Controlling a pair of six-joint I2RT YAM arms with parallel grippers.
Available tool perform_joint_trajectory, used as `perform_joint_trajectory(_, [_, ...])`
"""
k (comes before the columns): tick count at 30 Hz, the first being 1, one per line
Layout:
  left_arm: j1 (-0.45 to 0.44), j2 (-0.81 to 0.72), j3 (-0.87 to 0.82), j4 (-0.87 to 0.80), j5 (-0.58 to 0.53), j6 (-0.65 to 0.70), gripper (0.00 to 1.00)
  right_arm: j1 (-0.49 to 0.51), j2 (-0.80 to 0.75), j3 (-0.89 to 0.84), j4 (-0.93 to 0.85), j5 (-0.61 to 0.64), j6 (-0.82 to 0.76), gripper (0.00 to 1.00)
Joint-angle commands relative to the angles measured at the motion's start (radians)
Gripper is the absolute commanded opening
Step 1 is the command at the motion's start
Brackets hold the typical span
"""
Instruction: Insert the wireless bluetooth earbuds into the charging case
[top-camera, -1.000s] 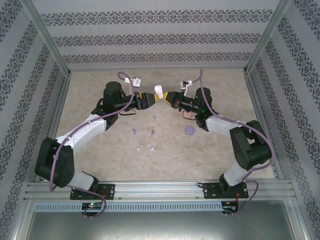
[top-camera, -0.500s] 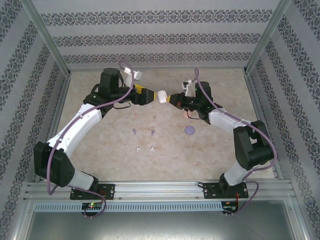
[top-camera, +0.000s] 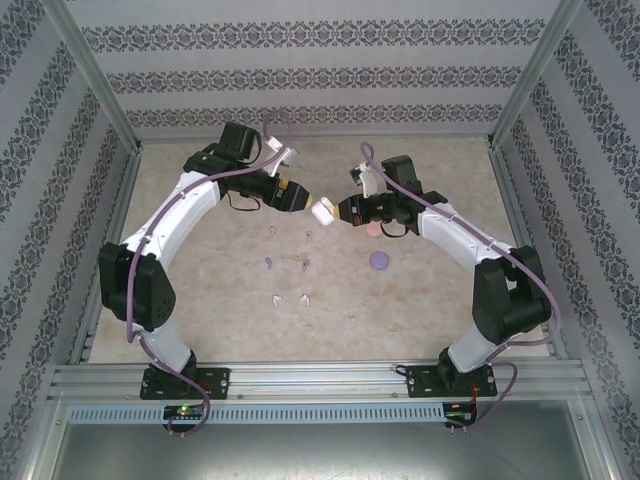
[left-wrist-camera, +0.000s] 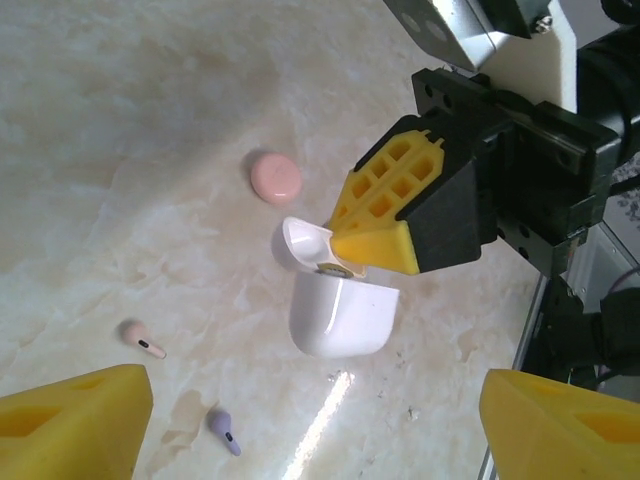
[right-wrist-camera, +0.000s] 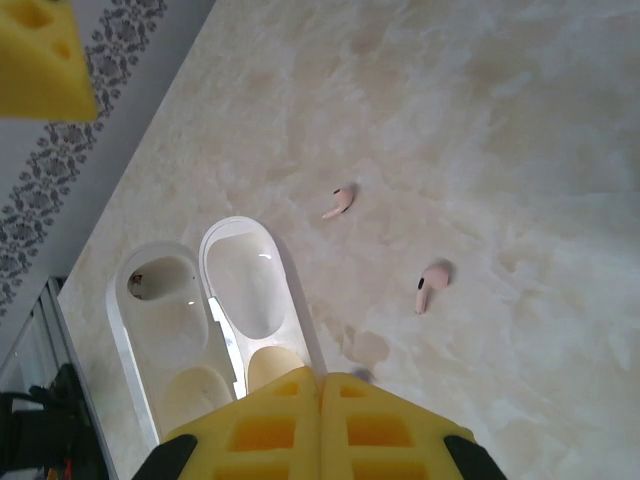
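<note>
Three cases. One white charging case (top-camera: 322, 211), lid open, pinched tight in the right gripper (top-camera: 338, 210). Left gripper (top-camera: 303, 199) wide open, holding nothing, at 10 o'clock. Pink case (top-camera: 372, 229) and purple case (top-camera: 379, 261) at 4 o'clock. Six earbuds (top-camera: 305, 266) loose on the table (top-camera: 400, 310) at 7 o'clock: probably two pink, two purple, two white.
</note>
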Motion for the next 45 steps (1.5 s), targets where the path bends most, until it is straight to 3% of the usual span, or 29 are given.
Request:
perform_joint_trajectory(1, [0.007, 0.049, 0.07, -0.153, 0.069, 0.101, 0.82, 0.009, -0.041, 0.046, -0.062, -0.043, -0.077, 0.0])
perform_joint_trajectory(13, [0.002, 0.145, 0.129, -0.225, 0.222, 0.139, 0.7, 0.052, -0.034, 0.099, -0.11, -0.039, -0.097, 0.0])
perform_joint_trajectory(29, [-0.038, 0.174, 0.119, -0.225, 0.259, 0.151, 0.6, 0.065, -0.005, 0.127, -0.107, -0.043, -0.089, 0.0])
perform_joint_trajectory(35, [-0.046, 0.187, 0.124, -0.237, 0.266, 0.162, 0.53, 0.068, -0.004, 0.126, -0.103, -0.04, -0.087, 0.0])
perform_joint_trajectory(41, [-0.046, 0.188, 0.122, -0.237, 0.27, 0.168, 0.4, 0.068, -0.003, 0.122, -0.103, -0.033, -0.086, 0.0])
perform_joint_trajectory(45, [-0.046, 0.187, 0.12, -0.24, 0.277, 0.172, 0.38, 0.066, -0.003, 0.121, -0.101, -0.025, -0.084, 0.0])
